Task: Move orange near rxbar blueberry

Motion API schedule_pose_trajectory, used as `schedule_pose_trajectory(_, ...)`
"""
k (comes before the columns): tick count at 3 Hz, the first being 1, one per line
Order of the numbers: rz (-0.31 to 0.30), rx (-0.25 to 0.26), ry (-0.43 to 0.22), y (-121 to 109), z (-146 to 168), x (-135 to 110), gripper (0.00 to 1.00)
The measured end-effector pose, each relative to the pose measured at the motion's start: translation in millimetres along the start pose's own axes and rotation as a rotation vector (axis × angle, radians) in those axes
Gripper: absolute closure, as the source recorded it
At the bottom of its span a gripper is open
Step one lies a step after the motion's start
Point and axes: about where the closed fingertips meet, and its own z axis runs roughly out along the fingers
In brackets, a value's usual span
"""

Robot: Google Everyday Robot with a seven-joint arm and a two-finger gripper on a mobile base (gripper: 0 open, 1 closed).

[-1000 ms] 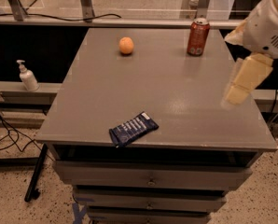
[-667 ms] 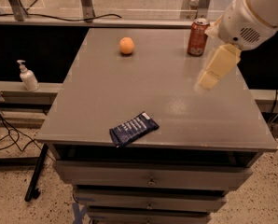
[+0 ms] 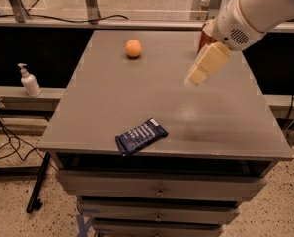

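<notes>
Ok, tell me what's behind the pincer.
The pincer hangs over the table, back right. Behind it, a sliver of a red can shows; the arm covers the rest.

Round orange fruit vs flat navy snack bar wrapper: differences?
The round orange fruit is a ball at the far side; the flat navy-blue snack bar wrapper lies thin, askew by the front edge. Both rest on the grey table; the cream gripper hangs above its right side.

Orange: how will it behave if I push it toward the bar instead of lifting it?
The orange is round on a smooth flat table, so a push likely rolls it off line. It looks firm, probably safe to squeeze. The gripper hangs to its right.
</notes>
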Motion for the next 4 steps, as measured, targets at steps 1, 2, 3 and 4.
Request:
schedule_pose_trajectory(1, 0.007, -0.023, -0.036, -0.8, 3.6, -5.0, 0.00)
schedule_pose_trajectory(2, 0.025, -0.025, -0.111, 3.2, 26.6, -30.5, 0.00)
schedule_pose_trajectory(3, 0.043, 0.009, -0.242, -8.0, 63.2, -67.6, 0.00)
schedule_pose_trajectory(4, 0.096, 0.046, -0.354, -34.0, 99.7, -98.7, 0.00)
